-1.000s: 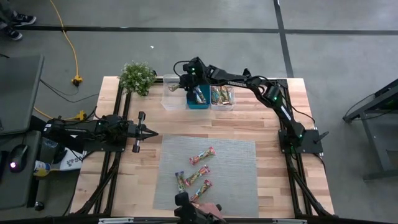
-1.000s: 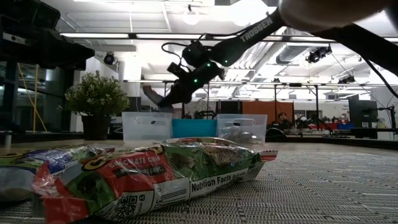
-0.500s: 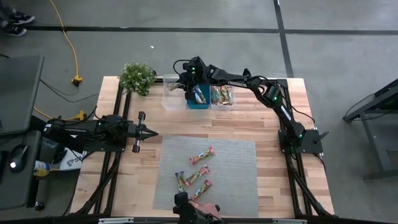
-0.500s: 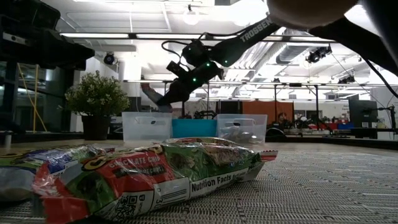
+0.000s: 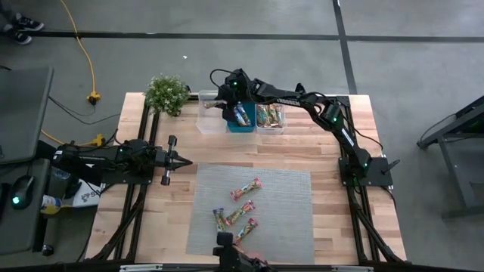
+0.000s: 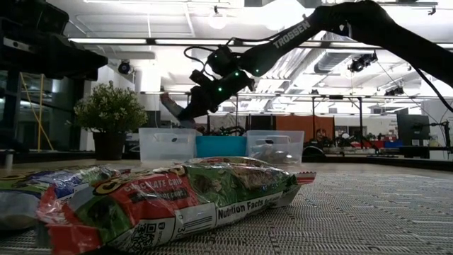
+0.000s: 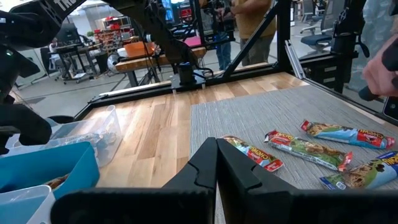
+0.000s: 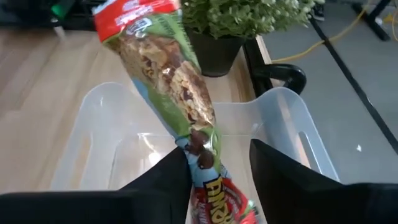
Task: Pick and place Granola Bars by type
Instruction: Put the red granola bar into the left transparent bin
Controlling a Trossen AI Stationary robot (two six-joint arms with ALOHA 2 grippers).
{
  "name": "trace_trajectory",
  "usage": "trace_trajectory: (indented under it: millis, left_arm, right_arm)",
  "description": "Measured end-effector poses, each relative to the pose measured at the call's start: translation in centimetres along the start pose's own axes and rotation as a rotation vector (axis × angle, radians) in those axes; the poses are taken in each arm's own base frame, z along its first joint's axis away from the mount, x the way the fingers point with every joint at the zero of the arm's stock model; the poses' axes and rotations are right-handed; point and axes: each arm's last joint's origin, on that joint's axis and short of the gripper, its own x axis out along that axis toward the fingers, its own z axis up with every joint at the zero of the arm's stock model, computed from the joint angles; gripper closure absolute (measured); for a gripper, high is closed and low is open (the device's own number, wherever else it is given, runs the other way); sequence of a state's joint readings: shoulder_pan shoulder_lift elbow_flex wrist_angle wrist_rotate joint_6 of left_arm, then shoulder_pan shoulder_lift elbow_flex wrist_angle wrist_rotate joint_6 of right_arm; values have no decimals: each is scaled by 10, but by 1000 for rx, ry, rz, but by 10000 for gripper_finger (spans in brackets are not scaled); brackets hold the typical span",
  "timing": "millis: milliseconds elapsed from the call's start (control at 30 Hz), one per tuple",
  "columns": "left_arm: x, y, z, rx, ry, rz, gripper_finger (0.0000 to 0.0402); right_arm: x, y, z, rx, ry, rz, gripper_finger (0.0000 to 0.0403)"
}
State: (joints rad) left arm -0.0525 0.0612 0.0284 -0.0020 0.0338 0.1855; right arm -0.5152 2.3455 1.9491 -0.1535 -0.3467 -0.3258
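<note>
My right gripper reaches to the far row of bins and is shut on a green-and-red granola bar. It hovers over the empty clear bin, the leftmost of the row; in the low view the right gripper stands above that clear bin. Several more bars lie flat on the grey mat, and one fills the low view's foreground. My left gripper waits shut and level at the mat's left edge, touching nothing. My right gripper pinches the bar between its two fingers near one end. That end's short tail shows behind the pinch. The rest of the bar sticks out ahead past the fingertips. It is lifted clear above the clear bin.
A teal bin with bars and a clear bin with bars sit right of the empty one. A potted plant stands at the far left corner. A person's hand shows beyond the mat in the left wrist view.
My right gripper, still shut on the bar, has barely moved and is still above the clear bin. A large blurred shape at the top of the low view has drawn away.
</note>
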Motion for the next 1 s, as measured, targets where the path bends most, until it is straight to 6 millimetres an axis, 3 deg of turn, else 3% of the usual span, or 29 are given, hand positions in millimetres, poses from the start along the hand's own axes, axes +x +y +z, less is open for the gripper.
trace_trajectory:
  millis: [367,667,833,1000]
  left_arm:
    - [0,0,0,0,-1,0,401]
    - [0,0,0,0,-1,0,401]
    - [0,0,0,0,-1,0,401]
    - [0,0,0,0,0,0,401]
  right_arm:
    - [0,-2,0,75,15,-54,227]
    - [0,-3,3,185,-21,-63,223]
    - [-8,-2,17,243,-77,-65,223]
    - [-27,-1,48,311,-148,-50,223]
